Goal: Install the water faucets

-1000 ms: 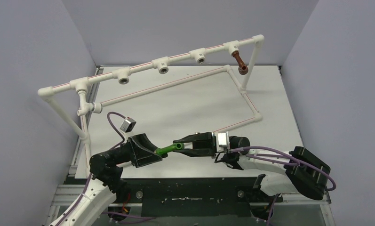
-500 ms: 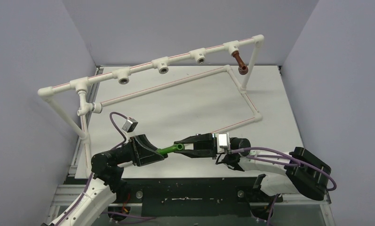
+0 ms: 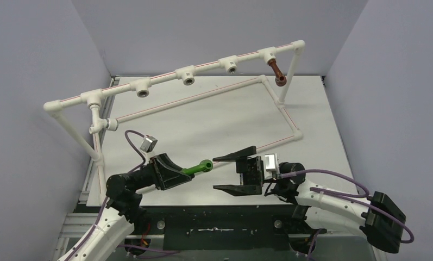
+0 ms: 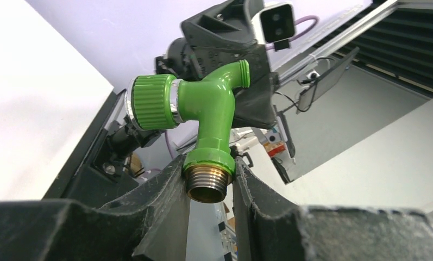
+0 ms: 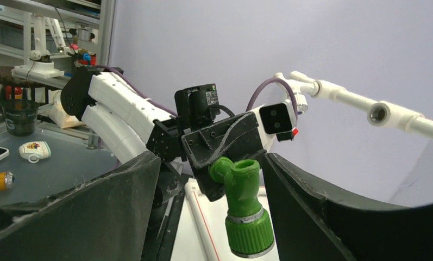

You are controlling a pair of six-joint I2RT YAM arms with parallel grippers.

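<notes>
The bright green faucet (image 3: 199, 168) hangs above the table's near middle. My left gripper (image 3: 184, 173) is shut on its base, so the spout and ribbed cap point right. In the left wrist view, both fingers clamp the green collar just above the faucet's (image 4: 206, 114) brass thread, at my left gripper (image 4: 207, 169). My right gripper (image 3: 214, 174) stands open just right of the faucet, touching nothing. In the right wrist view, the faucet (image 5: 245, 215) hangs between the spread fingers of my right gripper (image 5: 211, 157), apart from both. The reddish-brown faucet (image 3: 277, 73) sits in the far-right tee of the frame.
A white pipe frame (image 3: 203, 69) spans the back, with three open tee sockets (image 3: 188, 76) facing forward. Its lower loop (image 3: 282, 111) lies on the table, and one socket (image 5: 378, 113) shows at the right wrist view's upper right. Grey walls close in both sides.
My right gripper has let go of the green faucet, opened wide and drawn back to the right. My left gripper has closed on the faucet and now holds it alone.
</notes>
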